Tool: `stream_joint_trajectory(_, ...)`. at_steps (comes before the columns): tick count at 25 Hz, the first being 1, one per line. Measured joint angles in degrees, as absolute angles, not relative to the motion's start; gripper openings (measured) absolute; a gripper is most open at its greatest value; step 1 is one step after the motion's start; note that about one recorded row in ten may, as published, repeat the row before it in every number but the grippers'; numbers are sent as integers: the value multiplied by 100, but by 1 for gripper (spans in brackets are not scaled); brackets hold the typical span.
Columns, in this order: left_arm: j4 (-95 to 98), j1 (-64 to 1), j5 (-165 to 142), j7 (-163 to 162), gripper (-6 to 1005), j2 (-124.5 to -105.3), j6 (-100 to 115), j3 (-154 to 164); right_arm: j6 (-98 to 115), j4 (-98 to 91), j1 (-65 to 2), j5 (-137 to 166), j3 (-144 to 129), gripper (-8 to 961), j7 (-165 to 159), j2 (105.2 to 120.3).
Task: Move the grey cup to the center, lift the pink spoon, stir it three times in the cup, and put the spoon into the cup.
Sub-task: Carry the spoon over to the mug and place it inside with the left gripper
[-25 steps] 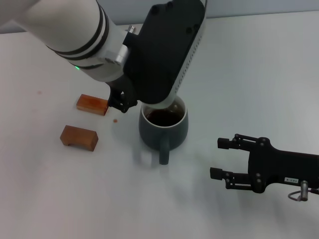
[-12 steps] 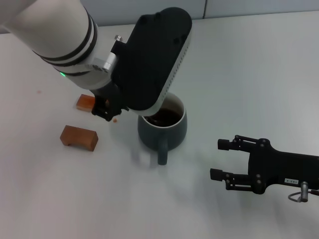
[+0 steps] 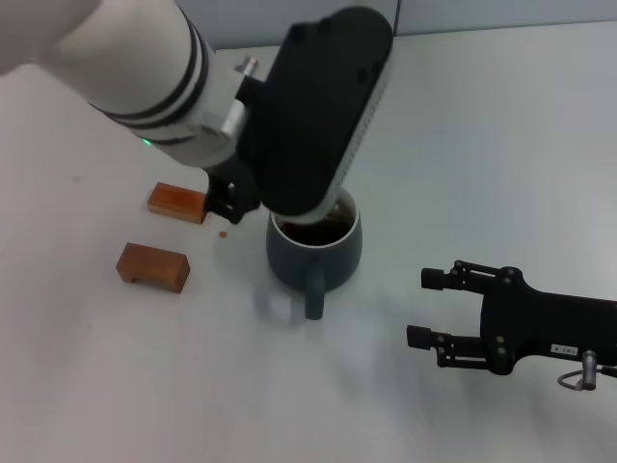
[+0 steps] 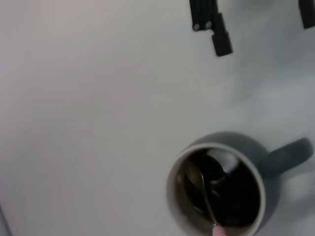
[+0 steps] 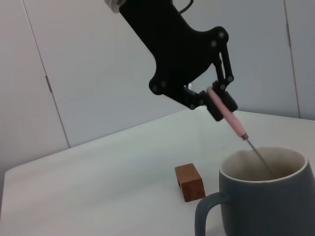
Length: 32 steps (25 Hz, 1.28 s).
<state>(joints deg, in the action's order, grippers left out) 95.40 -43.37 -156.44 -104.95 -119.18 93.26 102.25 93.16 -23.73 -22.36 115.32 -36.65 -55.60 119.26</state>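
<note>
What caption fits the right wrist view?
Left gripper holds the pink spoon tilted into the grey cup.

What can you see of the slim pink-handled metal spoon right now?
The slim pink-handled metal spoon is clamped by its pale pink handle in the left gripper, tilted. Its thin silver neck slants down past the white inner rim of the stout grey-green ceramic mug; the bowl sits in the dark liquid.

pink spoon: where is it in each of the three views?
Head: hidden behind the left arm; not visible.
Left wrist: pink spoon stands in the grey cup, near the bottom edge.
Right wrist: slanting from the left end effector into the cup, right of center.
Shared landmark: the grey cup.
</note>
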Motion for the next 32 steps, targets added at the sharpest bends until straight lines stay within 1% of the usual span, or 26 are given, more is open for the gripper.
stream_joint_trajectory(12, 9569, -4202, -15655, -10547, 132, -11910, 9575, 10278, 9316, -2373, -2224, 11531, -3665, 788, -5567, 11927)
stream_joint_trajectory(29, 9646, -4135, -15727, -10549, 131, -11905, 9120, 10411, 9317, -2268, -2230, 11531, -3683, 787, -5559, 11927)
stream_joint_trajectory(32, 9812, -3974, -15444, -10494, 131, -11897, 9139, 10437, 9317, -2267, -2226, 11531, -3683, 787, -5556, 11927)
